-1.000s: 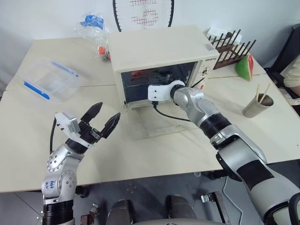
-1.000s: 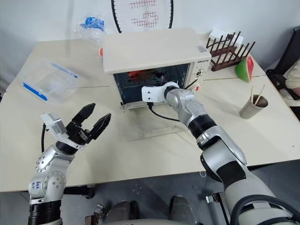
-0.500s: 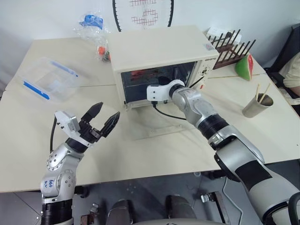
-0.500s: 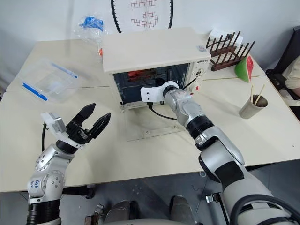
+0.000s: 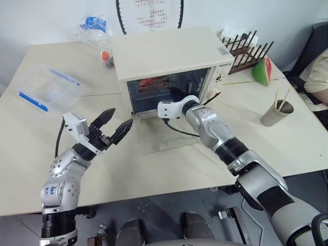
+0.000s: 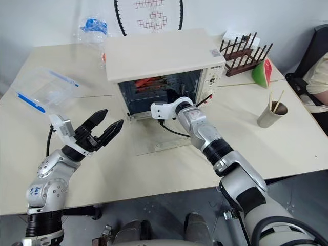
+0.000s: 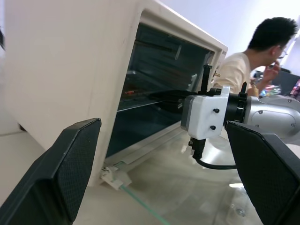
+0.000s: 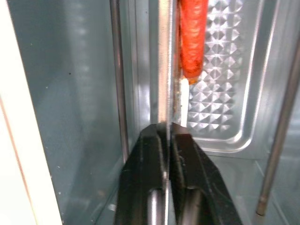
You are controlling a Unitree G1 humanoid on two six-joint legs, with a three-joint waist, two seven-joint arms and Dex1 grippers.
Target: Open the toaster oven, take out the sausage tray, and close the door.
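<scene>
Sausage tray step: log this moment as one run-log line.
door: open, flat on table | right gripper: shut on sausage tray rim, inside toaster oven | left gripper: open, clear of oven | tray: not yet out

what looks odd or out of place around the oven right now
Nothing looks spilled or broken. The toaster oven stands square on the table, its door folded down flat in front. The right gripper is shut on the rim of the sausage tray, with the sausage lying on it.
</scene>
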